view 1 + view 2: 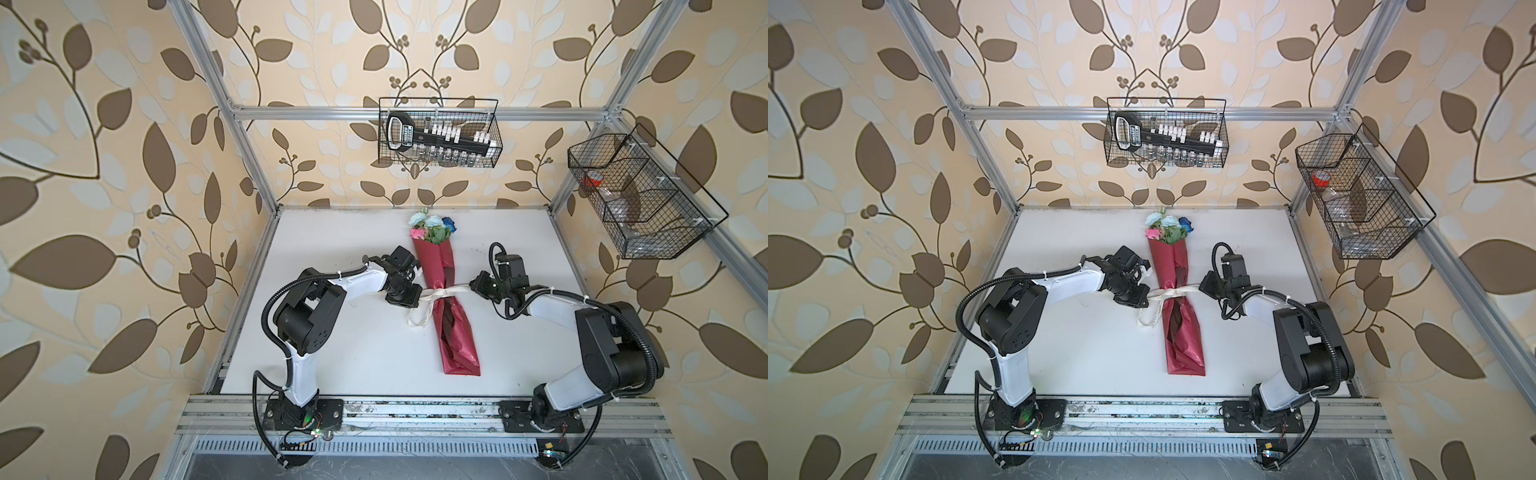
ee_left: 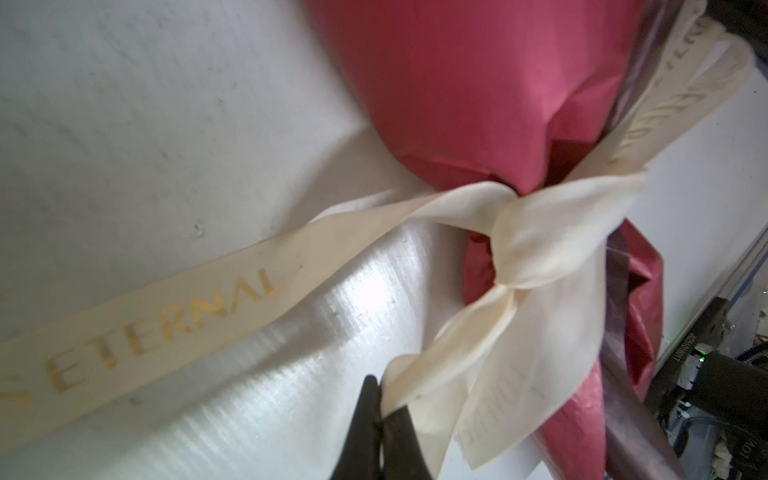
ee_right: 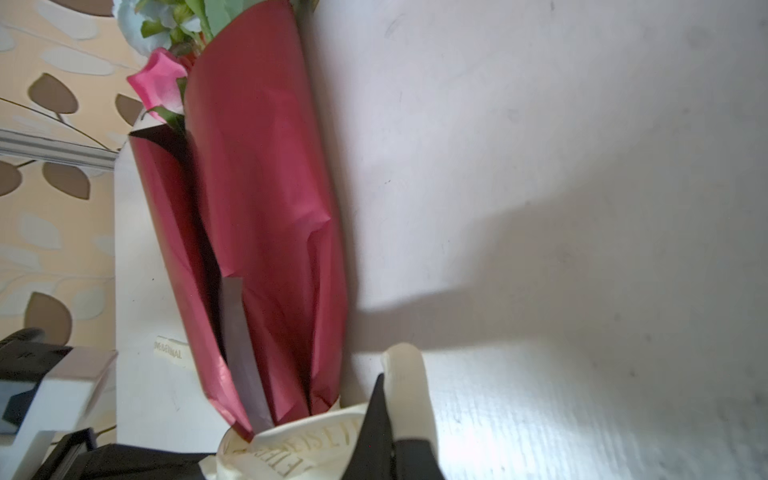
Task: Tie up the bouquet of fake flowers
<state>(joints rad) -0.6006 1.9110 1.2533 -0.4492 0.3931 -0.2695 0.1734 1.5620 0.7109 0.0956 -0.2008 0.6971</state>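
The bouquet of fake flowers [image 1: 430, 228] lies flat in the middle of the white counter [image 1: 353, 340]. Its blooms point at the back wall and the stems are tucked out of sight inside a cone of red wrapping paper [image 1: 455, 332]. A cream ribbon [image 1: 438, 293] with gold lettering goes around the narrow waist of the paper and is crossed into a knot there, and a slack loop of it flops onto the counter on the left. The left pincer [image 1: 419, 297] sits just beside the wrap, pinched tight on a ribbon strand close to the knot. The right pincer [image 1: 473, 286] is on the opposite side, also squeezed narrow on a strand of ribbon, which runs straight across between the two.
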